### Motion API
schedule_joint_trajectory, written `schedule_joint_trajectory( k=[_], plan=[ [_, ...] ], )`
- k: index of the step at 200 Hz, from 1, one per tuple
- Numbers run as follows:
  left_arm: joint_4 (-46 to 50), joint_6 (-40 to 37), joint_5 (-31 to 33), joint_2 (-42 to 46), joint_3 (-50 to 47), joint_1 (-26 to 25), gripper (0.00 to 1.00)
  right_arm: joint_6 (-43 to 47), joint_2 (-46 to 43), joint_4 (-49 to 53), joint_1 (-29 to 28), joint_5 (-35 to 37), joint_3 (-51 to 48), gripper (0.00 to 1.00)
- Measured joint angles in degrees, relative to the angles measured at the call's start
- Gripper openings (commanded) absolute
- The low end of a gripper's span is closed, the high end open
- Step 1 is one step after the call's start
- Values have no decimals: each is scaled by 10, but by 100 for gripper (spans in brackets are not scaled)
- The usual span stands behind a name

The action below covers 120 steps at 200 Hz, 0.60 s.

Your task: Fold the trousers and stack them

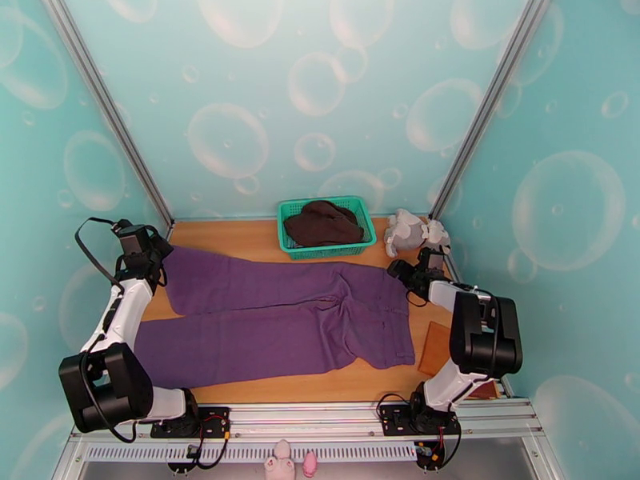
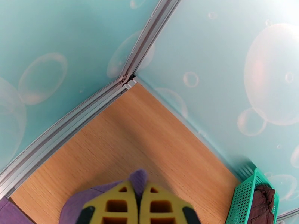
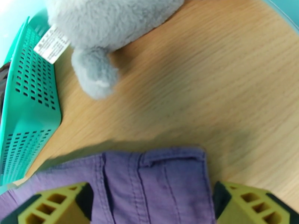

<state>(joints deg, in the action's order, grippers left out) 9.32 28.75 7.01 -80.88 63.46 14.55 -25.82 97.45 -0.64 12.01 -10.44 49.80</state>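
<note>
1. My left gripper [image 2: 139, 201] is pressed shut on the hem of the trousers [image 1: 280, 322]. A purple tip of cloth pokes out just past my yellow fingers [image 2: 112, 204].
2. That grip is at the end of the far leg, close to the table's [image 1: 240, 232] far left corner. The teal bubble-print walls [image 2: 74, 42] meet just beyond it.
3. My right gripper [image 3: 151, 198] is spread wide, one finger on either side of a corner of the waistband. Stitched seams show between them, and I cannot tell whether the fingers touch the cloth.
4. The trousers lie flat across the wooden table, waist to the right and both legs running to the left. The near leg lies along the side nearest my bases.
5. A green basket [image 1: 286, 234] sits at the far edge, just beyond the upper part of the trousers. A dark brown garment [image 1: 324, 223] is heaped inside it.
6. A grey plush toy [image 3: 112, 19] lies right of the basket, straight ahead of my right fingers. Bare table separates it from the waistband, and its white tag [image 3: 50, 43] lies against the basket's rim.
7. A darker brown flat panel [image 1: 436, 346] lies just beside the waist on the right, partly under my right arm.
</note>
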Motion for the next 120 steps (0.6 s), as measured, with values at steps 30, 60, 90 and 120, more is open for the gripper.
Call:
schedule_joint_trajectory(
  k=[30, 60, 90, 120],
  plan=[
    [-7, 0, 0, 0, 0, 0, 0, 0, 30, 0, 2, 7, 20, 86],
    [-8, 0, -1, 0, -4, 0, 0, 0, 55, 1, 4, 11, 44, 80],
    [-13, 0, -2, 0, -4, 0, 0, 0, 76, 1, 4, 12, 65, 74],
    [-17, 0, -4, 0, -4, 0, 0, 0, 83, 9, 4, 4, 73, 66]
  ],
)
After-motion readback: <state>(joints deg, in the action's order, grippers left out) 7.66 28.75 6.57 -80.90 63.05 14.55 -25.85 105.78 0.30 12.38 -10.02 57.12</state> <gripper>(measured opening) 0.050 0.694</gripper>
